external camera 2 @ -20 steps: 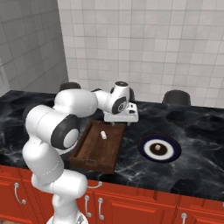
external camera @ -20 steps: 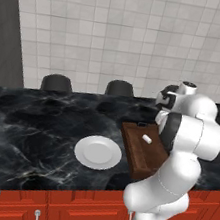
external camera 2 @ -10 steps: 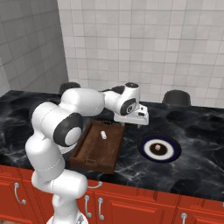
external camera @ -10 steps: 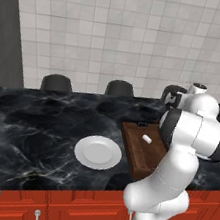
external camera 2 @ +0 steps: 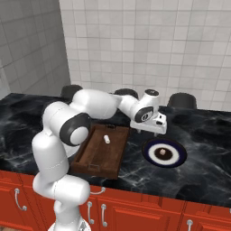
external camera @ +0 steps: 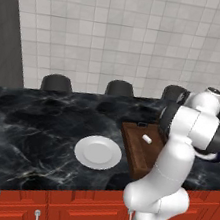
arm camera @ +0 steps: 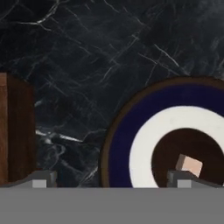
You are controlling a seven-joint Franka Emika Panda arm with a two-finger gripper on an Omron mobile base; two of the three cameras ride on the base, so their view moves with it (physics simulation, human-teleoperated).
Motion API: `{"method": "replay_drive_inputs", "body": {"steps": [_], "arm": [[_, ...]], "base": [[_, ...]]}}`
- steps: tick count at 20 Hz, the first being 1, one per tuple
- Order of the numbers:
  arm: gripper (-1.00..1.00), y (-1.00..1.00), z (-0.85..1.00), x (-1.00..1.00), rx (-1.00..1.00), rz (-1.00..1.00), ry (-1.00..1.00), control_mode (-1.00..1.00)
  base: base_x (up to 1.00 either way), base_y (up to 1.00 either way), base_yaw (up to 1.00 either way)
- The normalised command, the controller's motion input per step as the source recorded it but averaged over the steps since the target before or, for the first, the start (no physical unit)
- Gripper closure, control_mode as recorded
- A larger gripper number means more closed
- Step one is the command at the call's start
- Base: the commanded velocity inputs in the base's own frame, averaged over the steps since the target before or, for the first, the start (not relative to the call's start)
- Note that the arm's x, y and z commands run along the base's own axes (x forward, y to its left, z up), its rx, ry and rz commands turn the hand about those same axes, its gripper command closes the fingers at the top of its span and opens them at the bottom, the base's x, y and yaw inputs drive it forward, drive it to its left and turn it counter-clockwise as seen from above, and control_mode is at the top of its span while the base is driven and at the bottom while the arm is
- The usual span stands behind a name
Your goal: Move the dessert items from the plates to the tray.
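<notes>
Left base view: the white arm rises from the lower right over a black marble counter (external camera: 27, 128). A plain white plate (external camera: 98, 152) lies bare near the counter's front edge. Just right of it sits the dark wooden tray (external camera: 136, 149), partly hidden behind the arm, with the stubby white oblong (external camera: 147, 138) lying inside it toward the far end.

Right base view: the arm reaches across the tray (external camera 2: 92, 158) to the right, and the gripper (external camera 2: 148, 131) hangs above the counter between the tray's far right corner and the navy-rimmed plate (external camera 2: 177, 149). The small tan lump (external camera 2: 162, 153) rests in that plate's dark centre. The white oblong (external camera 2: 107, 139) lies in the tray's far half. Whether the fingers are apart cannot be told from this side.

Hand view: the two dark fingertips (arm camera: 43, 179) stand wide apart with nothing between them, the pincer open. Below lies the marble counter, a corner of the tray (arm camera: 15, 131) at left and the navy-rimmed plate (arm camera: 127, 131) at right, the tan lump (arm camera: 189, 165) in its centre, just beside the right fingertip.
</notes>
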Motion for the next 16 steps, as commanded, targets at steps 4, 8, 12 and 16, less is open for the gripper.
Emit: {"method": "replay_drive_inputs", "body": {"steps": [4,8,12,16], "arm": [[-1.00,-0.48,-0.11,0.00,0.04,-0.06,0.00,-1.00],[-1.00,-0.18,-0.06,0.00,0.01,-0.07,0.00,-1.00],[-1.00,-0.08,-0.02,-0.03,0.00,-0.07,0.00,-1.00],[-1.00,-0.09,-0.08,-0.15,0.00,-0.08,0.00,-1.00]], "base": [[0.00,0.00,0.00],[0.00,0.00,0.00],[0.00,0.00,0.00],[0.00,0.00,0.00]]}}
